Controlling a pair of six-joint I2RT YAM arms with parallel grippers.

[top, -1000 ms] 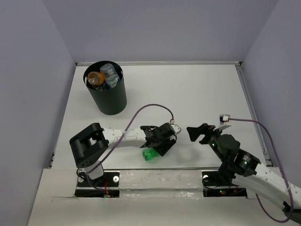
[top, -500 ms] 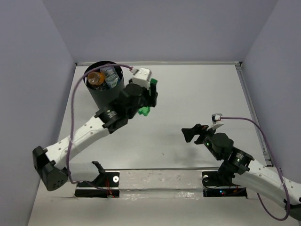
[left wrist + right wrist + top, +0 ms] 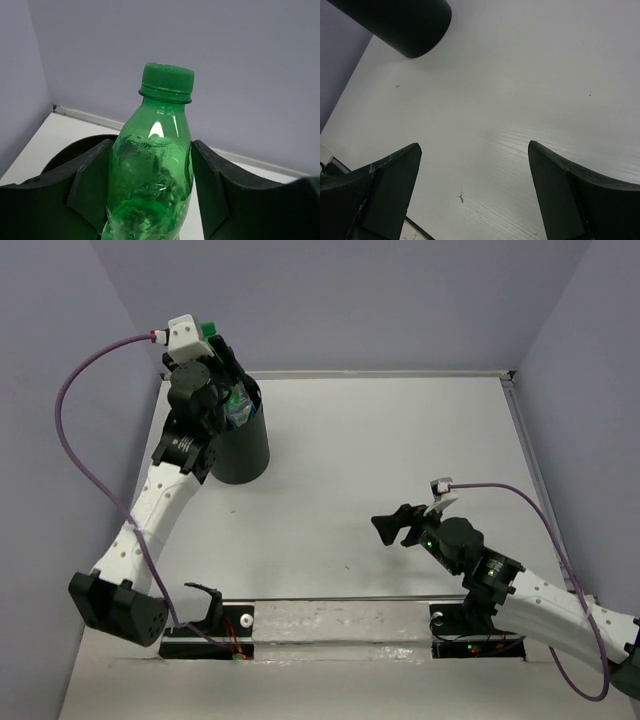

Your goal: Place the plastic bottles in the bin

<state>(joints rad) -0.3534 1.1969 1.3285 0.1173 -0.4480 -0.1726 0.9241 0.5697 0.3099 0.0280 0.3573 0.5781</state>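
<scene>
Clamping green bottle (image 3: 152, 175) between left fingers (image 3: 89, 186) above bin (image 3: 245, 455); right fingers (image 3: 385, 195) apart.

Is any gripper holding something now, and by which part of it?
The left gripper holds the green bottle by its body, below the neck. The right gripper is open and empty.
</scene>
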